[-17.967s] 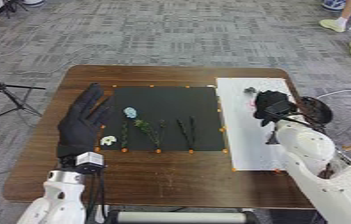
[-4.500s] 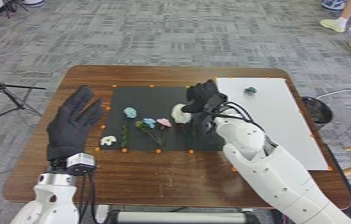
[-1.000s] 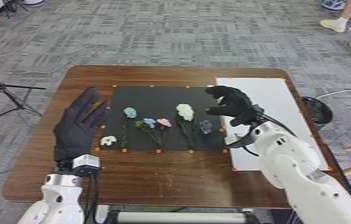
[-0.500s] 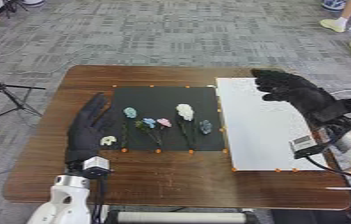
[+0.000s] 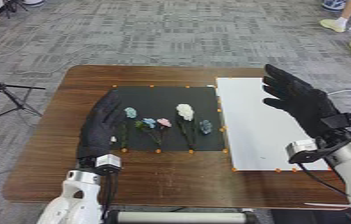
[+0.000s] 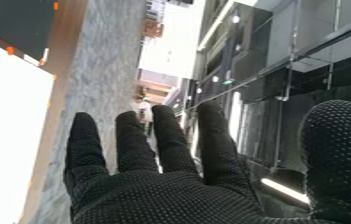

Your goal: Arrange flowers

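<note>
Left hand: fingers straight, close together, gripping nothing; over the left edge of the black mat. On the mat, in order: small white bloom, partly hidden beside that hand; pale-blue flower; blue flower; pink flower; large white flower; grey-blue flower. White board. Right hand: fingers extended, thumb apart, empty, over the board's right side.

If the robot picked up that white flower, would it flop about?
The white flower would probably stay fairly stiff, since its slim stem lies nearly straight. With its bulky bloom at one end, it may tip bloom-down if held low on the stem.
</note>
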`<control>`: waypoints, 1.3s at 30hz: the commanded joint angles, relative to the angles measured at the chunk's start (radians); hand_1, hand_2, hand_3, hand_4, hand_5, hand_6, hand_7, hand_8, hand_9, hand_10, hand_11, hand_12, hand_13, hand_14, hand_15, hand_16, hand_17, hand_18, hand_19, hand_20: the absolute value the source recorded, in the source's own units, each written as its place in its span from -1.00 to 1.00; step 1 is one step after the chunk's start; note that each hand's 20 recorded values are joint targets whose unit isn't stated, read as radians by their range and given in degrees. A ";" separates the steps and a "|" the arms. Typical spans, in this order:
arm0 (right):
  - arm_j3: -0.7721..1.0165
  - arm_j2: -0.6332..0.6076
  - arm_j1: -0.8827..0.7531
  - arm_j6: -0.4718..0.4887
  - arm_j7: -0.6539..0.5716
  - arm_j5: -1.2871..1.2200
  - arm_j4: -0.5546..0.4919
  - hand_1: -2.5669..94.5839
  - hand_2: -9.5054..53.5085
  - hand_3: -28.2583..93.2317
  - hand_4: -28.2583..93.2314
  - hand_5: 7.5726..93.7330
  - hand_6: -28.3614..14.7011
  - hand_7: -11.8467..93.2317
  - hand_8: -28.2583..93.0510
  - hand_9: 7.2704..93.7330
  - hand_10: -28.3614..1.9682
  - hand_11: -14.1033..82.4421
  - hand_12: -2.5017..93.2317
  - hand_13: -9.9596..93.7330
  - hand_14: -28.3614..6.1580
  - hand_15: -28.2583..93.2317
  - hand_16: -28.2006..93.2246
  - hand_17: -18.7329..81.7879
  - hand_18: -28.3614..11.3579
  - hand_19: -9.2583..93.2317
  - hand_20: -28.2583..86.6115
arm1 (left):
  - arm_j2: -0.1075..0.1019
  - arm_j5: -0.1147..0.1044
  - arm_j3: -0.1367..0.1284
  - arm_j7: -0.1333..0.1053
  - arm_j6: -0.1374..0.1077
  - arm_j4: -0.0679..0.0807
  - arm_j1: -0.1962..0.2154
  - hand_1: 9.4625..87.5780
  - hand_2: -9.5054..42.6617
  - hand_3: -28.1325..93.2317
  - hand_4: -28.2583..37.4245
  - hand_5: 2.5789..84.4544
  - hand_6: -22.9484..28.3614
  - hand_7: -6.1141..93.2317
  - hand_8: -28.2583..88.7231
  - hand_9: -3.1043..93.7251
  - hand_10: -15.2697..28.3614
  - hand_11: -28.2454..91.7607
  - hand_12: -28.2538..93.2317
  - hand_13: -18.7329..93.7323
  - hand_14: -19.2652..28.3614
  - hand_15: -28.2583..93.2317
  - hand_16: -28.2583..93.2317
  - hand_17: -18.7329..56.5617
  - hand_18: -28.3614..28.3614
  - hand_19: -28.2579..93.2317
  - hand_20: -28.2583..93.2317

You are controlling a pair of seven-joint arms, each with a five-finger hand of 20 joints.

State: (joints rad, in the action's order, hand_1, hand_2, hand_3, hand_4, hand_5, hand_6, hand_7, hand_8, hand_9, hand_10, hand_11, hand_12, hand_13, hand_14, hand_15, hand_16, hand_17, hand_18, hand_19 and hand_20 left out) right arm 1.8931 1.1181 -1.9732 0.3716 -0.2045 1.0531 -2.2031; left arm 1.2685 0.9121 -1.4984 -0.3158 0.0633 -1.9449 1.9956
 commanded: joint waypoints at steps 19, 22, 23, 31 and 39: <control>-0.007 0.045 -0.040 -0.101 -0.110 0.022 -0.032 -0.73 -0.49 0.71 -0.96 -0.65 0.09 -0.69 -0.62 -0.69 0.02 -0.77 -0.52 -0.58 -0.01 -0.70 0.13 -0.92 -0.65 -0.03 -0.33 | 0.026 -0.052 0.079 -0.007 -0.016 0.056 -0.011 -0.63 -0.89 0.58 -1.00 -0.61 -0.09 -0.42 -0.74 -0.61 0.07 -0.37 -0.20 -0.43 0.34 -0.45 -0.38 -0.92 0.70 0.07 -0.39; -0.030 0.048 -0.038 -0.116 -0.107 0.007 -0.023 -0.69 -0.57 0.72 -0.95 -0.63 0.08 -0.68 -0.63 -0.68 0.03 -0.76 -0.51 -0.55 0.02 -0.69 0.14 -0.91 -0.65 -0.03 -0.33 | 0.024 -0.052 0.076 0.003 -0.012 0.052 -0.009 -0.64 -0.90 0.59 -1.00 -0.57 -0.06 -0.42 -0.74 -0.59 0.17 -0.36 -0.29 -0.41 0.48 -0.43 -0.44 -0.88 0.79 0.12 -0.43; -0.037 0.051 -0.041 -0.119 -0.112 0.010 -0.023 -0.68 -0.60 0.72 -0.95 -0.63 0.09 -0.68 -0.63 -0.68 0.03 -0.76 -0.51 -0.55 0.03 -0.69 0.14 -0.91 -0.65 -0.03 -0.33 | 0.025 -0.061 0.079 0.005 -0.017 0.051 -0.001 -0.64 -0.91 0.59 -1.00 -0.56 -0.05 -0.42 -0.73 -0.58 0.19 -0.36 -0.31 -0.40 0.50 -0.43 -0.45 -0.88 0.80 0.13 -0.44; -0.044 0.073 -0.073 -0.170 -0.055 0.039 -0.041 -0.64 -0.66 0.74 -0.95 -0.57 -0.09 -0.68 -0.65 -0.62 0.04 -0.73 -0.54 -0.49 0.24 -0.75 0.10 -0.86 -0.40 -0.05 -0.34 | -0.021 -0.118 0.064 0.014 -0.042 0.018 0.064 -0.64 -0.89 0.58 -1.00 -0.55 -0.05 -0.41 -0.73 -0.59 0.13 -0.32 -0.31 -0.40 0.38 -0.40 -0.44 -0.91 0.73 0.12 -0.46; -0.044 0.105 -0.092 -0.138 -0.074 0.033 -0.055 -0.64 -0.65 0.76 -0.95 -0.58 0.00 -0.64 -0.65 -0.62 0.10 -0.69 -0.55 -0.50 0.08 -0.65 0.07 -0.79 -0.46 -0.06 -0.31 | -0.034 -0.168 0.043 0.015 -0.054 -0.011 0.139 -0.63 -0.88 0.60 -1.00 -0.51 -0.04 -0.40 -0.74 -0.56 0.13 -0.30 -0.30 -0.38 0.39 -0.38 -0.43 -0.89 0.75 0.12 -0.44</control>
State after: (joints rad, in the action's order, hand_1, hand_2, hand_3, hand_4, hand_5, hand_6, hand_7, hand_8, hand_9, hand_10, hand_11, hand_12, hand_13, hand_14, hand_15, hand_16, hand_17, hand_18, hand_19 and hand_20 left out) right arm 1.8556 1.1750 -2.0448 0.2177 -0.2733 1.0798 -2.2393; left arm 1.2541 0.7869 -1.4279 -0.3321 0.0097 -1.9668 2.0078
